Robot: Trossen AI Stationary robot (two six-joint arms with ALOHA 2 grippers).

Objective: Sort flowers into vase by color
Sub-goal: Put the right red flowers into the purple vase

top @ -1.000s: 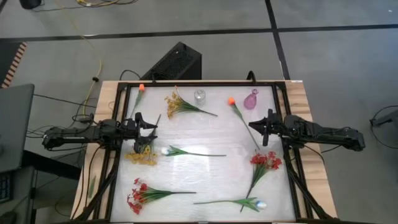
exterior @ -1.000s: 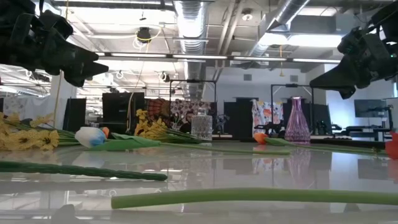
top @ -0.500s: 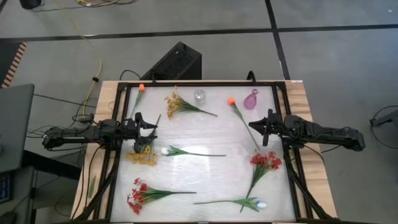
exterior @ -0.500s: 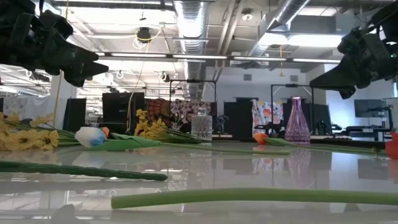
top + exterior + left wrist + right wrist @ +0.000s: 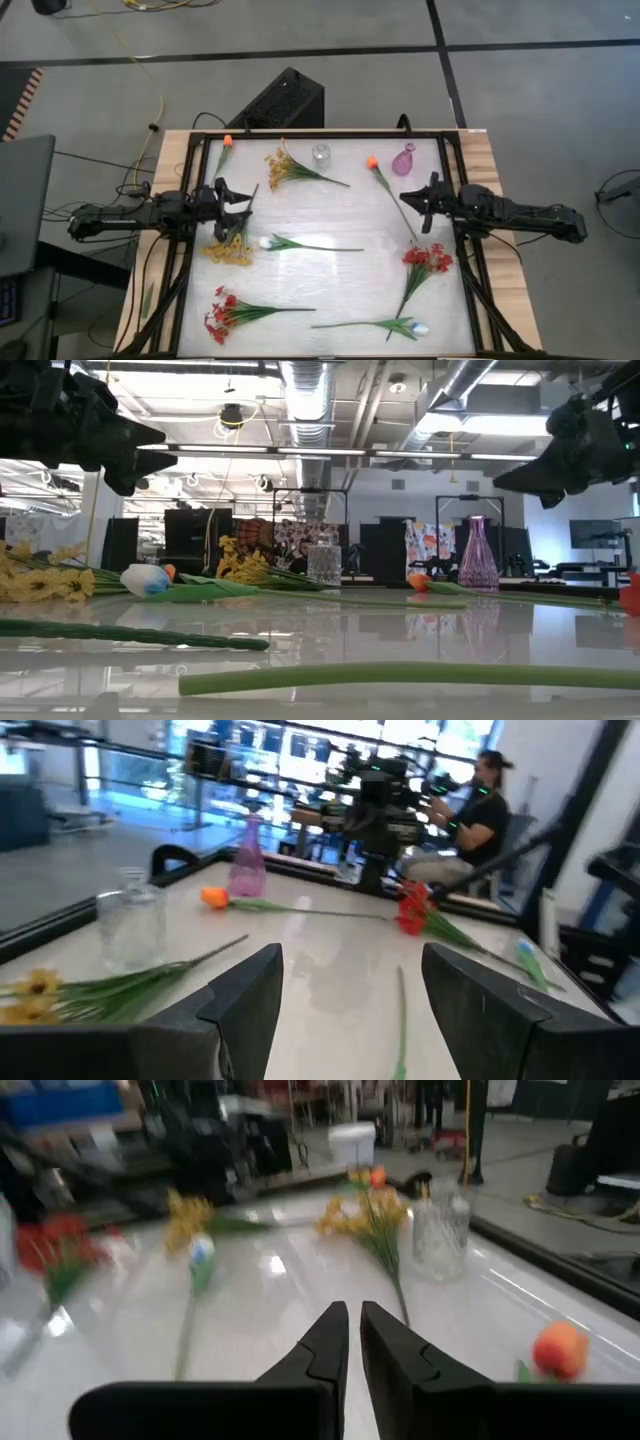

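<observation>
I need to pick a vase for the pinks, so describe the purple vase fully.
The purple vase is translucent pinkish-purple, glass by its look, with a wide rounded base narrowing to a slim neck. It stands upright near the table's far edge on the right side, apparently empty. An orange tulip lies beside it, its stem running past; whether they touch is unclear.

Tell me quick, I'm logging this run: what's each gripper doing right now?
Left gripper: open, holding nothing, above the table.
Right gripper: closed, holding nothing, above the table.
</observation>
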